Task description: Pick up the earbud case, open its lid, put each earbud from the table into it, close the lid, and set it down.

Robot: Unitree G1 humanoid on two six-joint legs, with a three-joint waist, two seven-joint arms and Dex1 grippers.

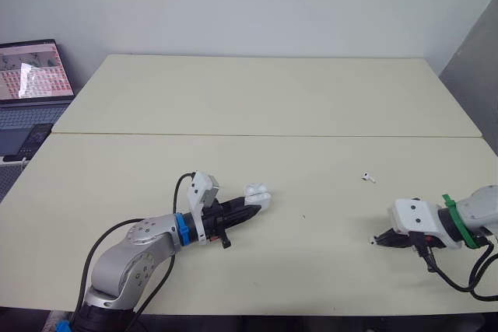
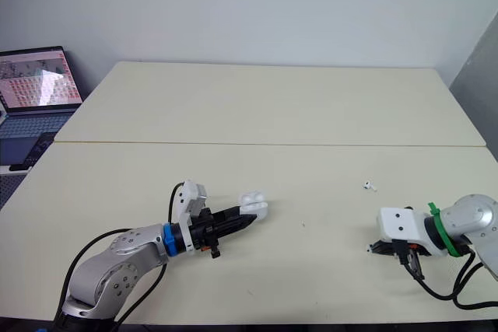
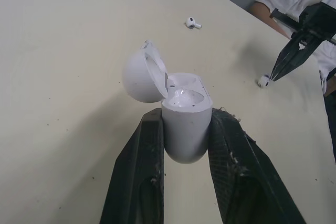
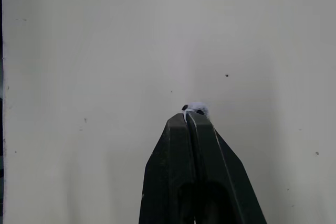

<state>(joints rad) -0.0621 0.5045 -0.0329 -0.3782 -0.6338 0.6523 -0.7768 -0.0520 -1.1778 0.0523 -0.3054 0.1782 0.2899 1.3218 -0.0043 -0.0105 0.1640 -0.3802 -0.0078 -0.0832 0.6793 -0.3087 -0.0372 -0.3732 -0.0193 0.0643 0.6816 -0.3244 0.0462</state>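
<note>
White earbud case point(image 3: 184, 129) sits clamped between left fingers point(image 3: 139, 177); right fingers point(image 4: 178, 171) touch an earbud point(image 4: 195, 107).

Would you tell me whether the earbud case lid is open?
Open: the lid stands swung back from the earbud case, cavities exposed.

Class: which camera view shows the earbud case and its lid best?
The left wrist view: the earbud case is close up, lid hinged open, gripped by the left gripper. Both eye views show it as a small white shape at that gripper's tip.
</note>
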